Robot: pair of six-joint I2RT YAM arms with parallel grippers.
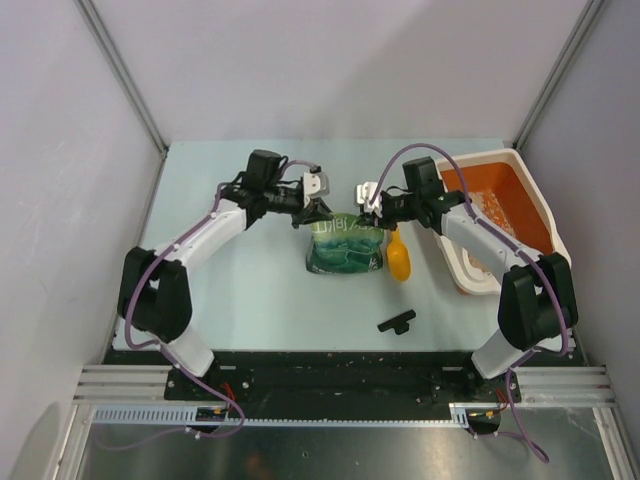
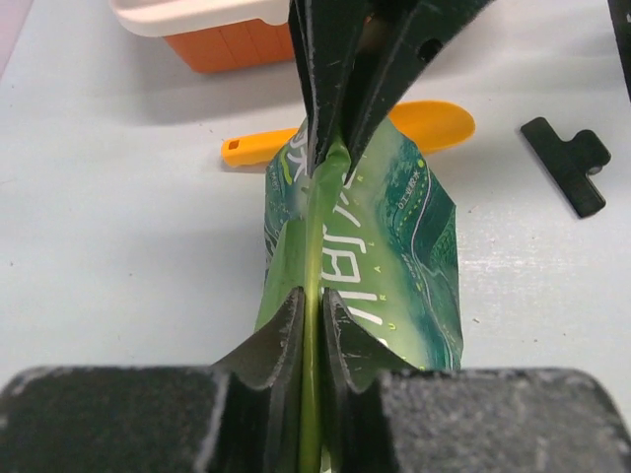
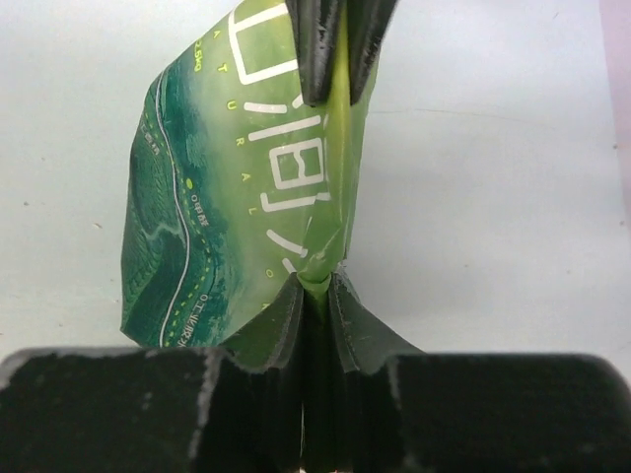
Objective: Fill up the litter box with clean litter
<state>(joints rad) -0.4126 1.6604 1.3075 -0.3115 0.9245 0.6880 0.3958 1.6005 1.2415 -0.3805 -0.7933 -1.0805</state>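
Mid-frame, the left gripper [image 1: 320, 213] and right gripper [image 1: 372, 215] each pinch the top edge of the green bag [image 1: 345, 250], jaws narrow. The litter box [image 1: 465, 270] at right seems sparsely dusted with litter [image 1: 490, 208].

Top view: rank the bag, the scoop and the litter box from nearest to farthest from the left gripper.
1. The bag, pinched in the left gripper, centre.
2. The scoop, just right of the bag.
3. The litter box, far right.
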